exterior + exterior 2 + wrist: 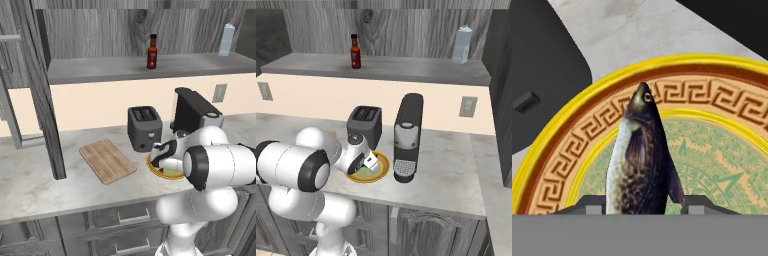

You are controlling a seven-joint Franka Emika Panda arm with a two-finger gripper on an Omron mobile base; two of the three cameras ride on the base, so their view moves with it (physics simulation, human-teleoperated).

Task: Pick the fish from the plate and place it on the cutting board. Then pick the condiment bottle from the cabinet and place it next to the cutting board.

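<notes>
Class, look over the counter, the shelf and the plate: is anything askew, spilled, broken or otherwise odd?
Nothing stands out. The fish lies on the plate between the gripper fingertips; the cutting board sits flat on the counter, and the condiment bottle stands upright on the cabinet shelf. No spills show.

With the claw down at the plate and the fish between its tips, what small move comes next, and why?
Probably finish closing, then lift straight up. In the hand view the fish lies on the plate between the two tips of the claw, which sit close at its flanks. The cutting board sits to the left, bare.
</notes>
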